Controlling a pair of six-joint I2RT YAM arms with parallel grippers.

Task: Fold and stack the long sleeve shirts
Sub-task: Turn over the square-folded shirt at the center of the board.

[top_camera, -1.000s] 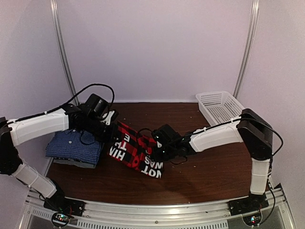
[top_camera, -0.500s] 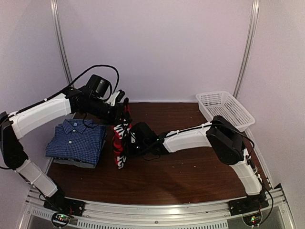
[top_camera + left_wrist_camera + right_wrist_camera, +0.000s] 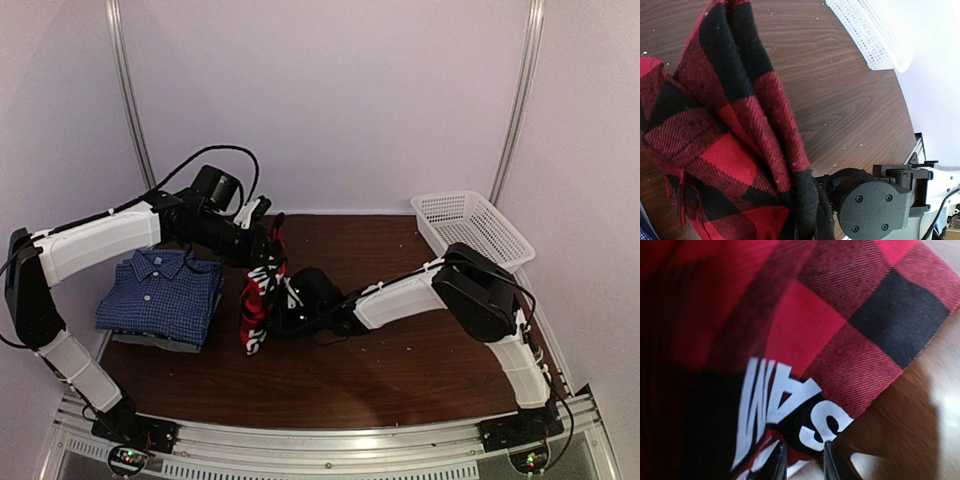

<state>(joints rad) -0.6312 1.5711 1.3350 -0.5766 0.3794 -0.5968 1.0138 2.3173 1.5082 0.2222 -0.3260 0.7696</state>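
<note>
Lifted since a second ago from a flat spread on the table (image 3: 400, 375) into a narrow hanging bunch: plaid shirt (image 3: 257, 300), red and black, with the right gripper (image 3: 803, 462) drawn leftward toward the left one. Hangs now a little left of the table's middle, top end raised, bottom end down by the wood; cannot tell whether touching it. Pinched at the top by the left gripper (image 3: 268, 238), jaws together on the cloth. Met lower down on its right side by the right gripper, partly open at a printed edge, with only a slim strip of cloth between the two dark fingertips (image 3: 779, 460) in the right wrist view. Shows white block lettering (image 3: 785, 407) on black there, bordered by big red and black squares. Fills the left half of the left wrist view in deep vertical folds, with the right gripper's dark housing at the bottom edge beneath them. Just to the left of the hanging bunch and apart from it: blue shirt (image 3: 160, 290), folded, fine-checked, collar toward the back wall, buttons showing. Rests on top of a folded grey shirt (image 3: 165, 343), seen only as a thin dark edge along the near side. Farther out, at the back right corner of the table and well apart from the clothes: white basket (image 3: 470, 225), mesh-walled, set at an angle to the table edge.
</note>
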